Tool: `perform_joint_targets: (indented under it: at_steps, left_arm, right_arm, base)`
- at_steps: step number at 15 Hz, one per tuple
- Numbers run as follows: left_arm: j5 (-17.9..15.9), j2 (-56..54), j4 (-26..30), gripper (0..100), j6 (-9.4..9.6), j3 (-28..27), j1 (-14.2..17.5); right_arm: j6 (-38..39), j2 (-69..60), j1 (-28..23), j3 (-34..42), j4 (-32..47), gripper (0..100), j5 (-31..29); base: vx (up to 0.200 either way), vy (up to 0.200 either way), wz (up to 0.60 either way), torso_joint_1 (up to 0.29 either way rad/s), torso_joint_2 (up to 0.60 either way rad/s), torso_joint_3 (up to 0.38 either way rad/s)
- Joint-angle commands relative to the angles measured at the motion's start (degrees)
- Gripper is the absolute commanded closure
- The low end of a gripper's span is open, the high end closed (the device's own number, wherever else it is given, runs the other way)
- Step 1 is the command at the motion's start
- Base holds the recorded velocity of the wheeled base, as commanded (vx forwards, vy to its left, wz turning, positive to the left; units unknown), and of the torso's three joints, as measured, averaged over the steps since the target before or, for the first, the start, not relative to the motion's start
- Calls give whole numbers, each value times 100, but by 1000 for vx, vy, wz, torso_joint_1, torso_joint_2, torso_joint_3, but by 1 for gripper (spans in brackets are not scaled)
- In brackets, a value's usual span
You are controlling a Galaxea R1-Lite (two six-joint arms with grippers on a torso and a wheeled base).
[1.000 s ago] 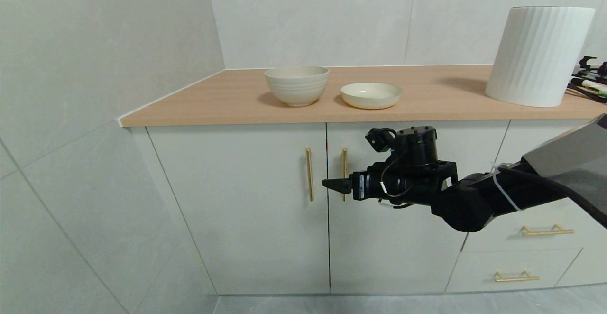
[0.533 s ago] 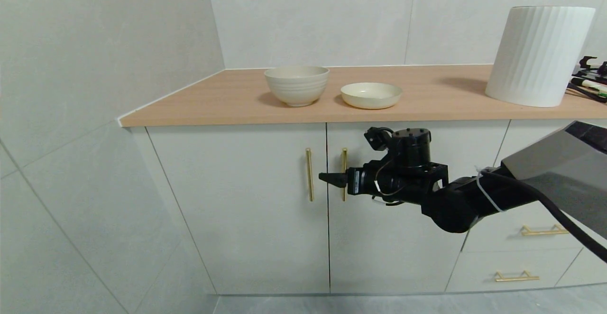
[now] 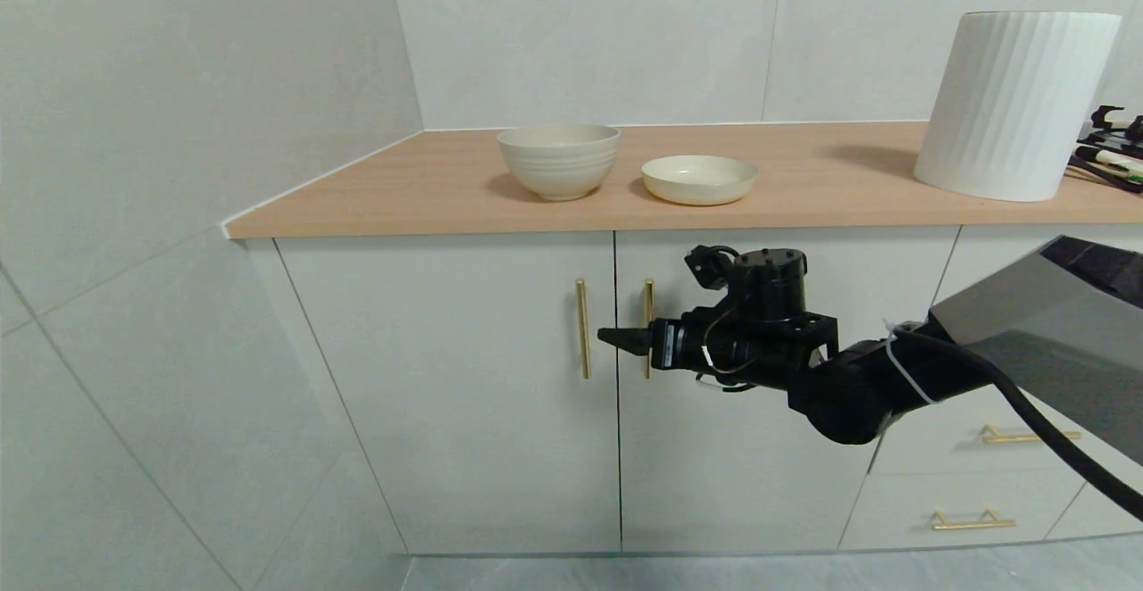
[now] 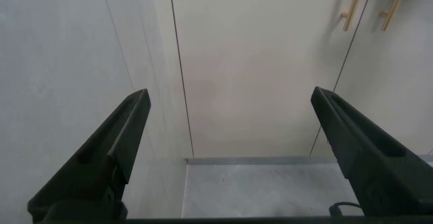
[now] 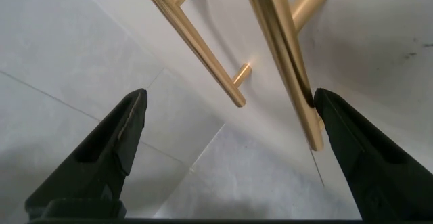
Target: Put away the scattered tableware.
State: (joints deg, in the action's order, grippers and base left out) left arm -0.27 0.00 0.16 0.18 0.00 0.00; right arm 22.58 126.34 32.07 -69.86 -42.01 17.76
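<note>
While the right hand [image 3: 616, 339] sat at the right door handle [image 3: 649, 328], its fingers were spread wide with the bar between them and gripped nothing; contact couldn't be told. The left hand [image 4: 230, 102] was also open and empty, well apart from that handle, facing the cabinet foot and floor. The left door handle [image 3: 582, 328] was just beside the right door handle.

Above the handle, on the table [image 3: 402, 198], the bowl [image 3: 559, 161] stood up-left and the shallow dish [image 3: 699, 179] up-right. They were near each other, not touching, and both well apart from either hand.

Both looked like glazed ceramic: stiff, slick and breakable, with the bowl probably heavier. The best hold was judged to be the rim, one finger inside and one outside, with the dish pinched at its raised edge.

A white ribbed container [image 3: 1018, 104] stood far right of the handle, farther back.
</note>
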Motion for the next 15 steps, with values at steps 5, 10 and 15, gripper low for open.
perform_joint_targets:
  at_steps: [5, 10, 15]
  left_arm:
    - [0, 0, 2, 0, -1, 0, 0]
    - [0, 0, 2, 0, -1, 0, 0]
    - [0, 0, 2, 0, -1, 0, 0]
  right_arm:
    - [1, 48, 36, -10, -9, 0, 8]
    - [1, 215, 141, 8, -229, 0, -1]
    - [274, -259, 159, 421, -229, 0, 579]
  base:
    - [0, 0, 0, 0, 0, 0]
    - [0, 0, 0, 0, 0, 0]
    - [0, 0, 0, 0, 0, 0]
